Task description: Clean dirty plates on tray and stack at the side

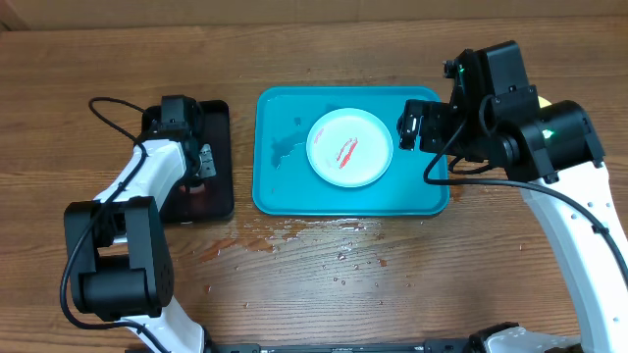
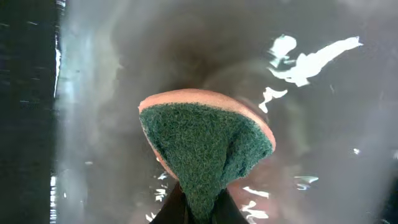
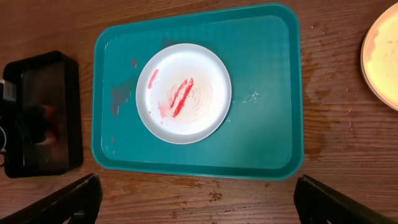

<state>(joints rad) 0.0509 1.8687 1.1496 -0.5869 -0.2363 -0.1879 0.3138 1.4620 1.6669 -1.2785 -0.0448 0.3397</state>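
A white plate (image 1: 350, 147) with red smears lies in the middle of the turquoise tray (image 1: 285, 191). It also shows in the right wrist view (image 3: 184, 93), on the tray (image 3: 267, 93). My right gripper (image 1: 416, 126) hangs open and empty above the tray's right edge; its fingers (image 3: 199, 202) are wide apart. My left gripper (image 2: 202, 214) is shut on a green and orange sponge (image 2: 202, 146) over the wet black tray (image 1: 218, 196). A yellow-rimmed plate (image 3: 382, 50) lies on the table right of the turquoise tray. The mint plate is not in view.
Water and reddish drops (image 1: 294, 235) lie on the wooden table in front of the turquoise tray. The black tray (image 3: 37, 112) stands left of it. The right arm (image 1: 549, 137) covers the table to the right.
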